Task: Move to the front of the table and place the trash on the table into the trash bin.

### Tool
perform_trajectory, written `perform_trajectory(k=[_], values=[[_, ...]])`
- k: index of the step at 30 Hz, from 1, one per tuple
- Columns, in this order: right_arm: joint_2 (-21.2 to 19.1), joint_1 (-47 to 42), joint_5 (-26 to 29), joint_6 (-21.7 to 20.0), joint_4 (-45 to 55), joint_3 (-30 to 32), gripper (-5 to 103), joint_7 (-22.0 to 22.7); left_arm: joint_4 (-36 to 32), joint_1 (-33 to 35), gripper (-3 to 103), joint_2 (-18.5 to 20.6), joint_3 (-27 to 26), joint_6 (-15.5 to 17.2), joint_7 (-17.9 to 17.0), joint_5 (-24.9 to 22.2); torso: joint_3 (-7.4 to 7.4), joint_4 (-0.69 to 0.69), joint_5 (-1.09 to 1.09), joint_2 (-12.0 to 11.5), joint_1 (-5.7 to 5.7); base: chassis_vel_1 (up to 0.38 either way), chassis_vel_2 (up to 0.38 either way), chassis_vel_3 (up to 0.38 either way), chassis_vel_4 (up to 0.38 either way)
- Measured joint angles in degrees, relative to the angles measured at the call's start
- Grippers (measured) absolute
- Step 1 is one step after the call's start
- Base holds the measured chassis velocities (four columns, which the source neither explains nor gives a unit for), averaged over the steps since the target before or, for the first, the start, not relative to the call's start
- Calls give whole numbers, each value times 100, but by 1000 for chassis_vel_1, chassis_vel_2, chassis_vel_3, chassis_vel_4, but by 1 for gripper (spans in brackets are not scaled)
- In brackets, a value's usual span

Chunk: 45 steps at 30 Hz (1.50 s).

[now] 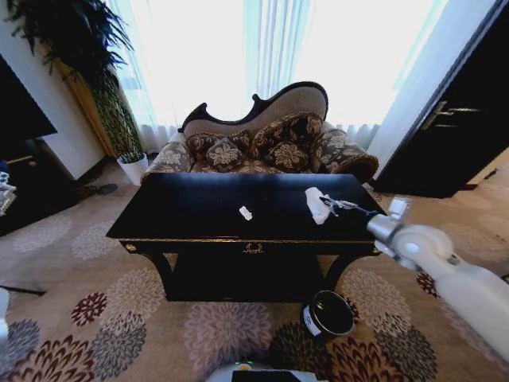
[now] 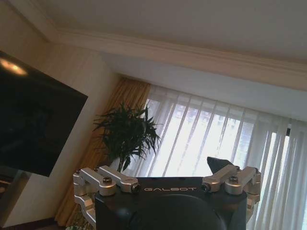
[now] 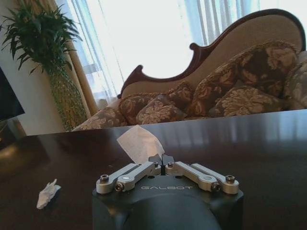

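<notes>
Right end effector [image 3: 161, 162] pinched shut on paper scrap [image 3: 139, 143], second scrap [image 1: 246, 212] mid-table [image 1: 183, 208], bin [image 1: 328, 313] below.

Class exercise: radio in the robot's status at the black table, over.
Right gripper shut on paper scrap above the table. Second scrap remains mid-table. Trash bin on carpet in front, path unobstructed.

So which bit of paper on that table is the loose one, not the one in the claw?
Find the glossy black table in front of the patterned sofa. Near the middle of its top lies a small crumpled white scrap, on its own. The other paper, larger, sits nearer the table's right end, pinched in the right claw.
</notes>
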Motion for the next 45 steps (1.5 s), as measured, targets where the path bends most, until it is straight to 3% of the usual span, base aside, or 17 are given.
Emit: perform_trajectory(k=[2,7,10,11,16,22,24,27,28,31,39,45], values=[[75,-472,-10,211,-12,490,0,-226,67,-72,100,2,56,3,17,-1,0,-1,1,0,0,0,0,0,0],[362,-1044,117,281,89,1184,0,-284,158,-152,100,-61,154,7,48,10,0,0,-1,0,0,0,0,0,0],[932,-1502,58,296,139,1674,0,-359,223,-192,100,-127,265,8,82,76,0,-1,-1,0,0,0,0,0,0],[932,-1502,58,296,139,1674,0,-359,223,-192,100,-127,265,8,82,76,0,-1,-1,0,0,0,0,0,0],[1674,-2097,-342,564,66,2154,0,-657,224,-192,100,-157,331,8,95,79,0,-2,2,0,0,0,0,0,0],[1988,-2153,-604,1007,-66,2454,0,-1042,204,-180,100,-144,333,8,95,80,0,-1,-2,0,-1,0,0,0,0],[2160,-2140,-719,1353,-240,2494,0,-1433,188,-168,100,-133,324,8,95,77,0,0,0,0,0,0,0,0,0],[2316,-2254,-1150,2157,-666,2522,0,-2417,149,-133,100,-93,256,5,93,9,0,-1,1,-1,0,0,0,0,0],[2316,-2254,-1150,2157,-666,2522,0,-2417,149,-133,100,-93,256,5,93,9,0,-1,1,-1,0,0,0,0,0],[2381,-2360,-1362,2751,-1000,2570,0,-3208,118,-98,100,-100,230,1,89,-9,0,-1,1,0,-1,0,0,0,0],[2487,-2463,-1081,3119,-1583,2810,0,-4321,9,-33,100,-200,225,-1,84,-2,0,-1,0,-1,0,0,0,0,0],[2694,-2390,-1542,3190,-2189,2550,0,-4592,-66,48,100,-254,126,-26,76,-3,0,-1,1,-1,0,0,0,0,0]])
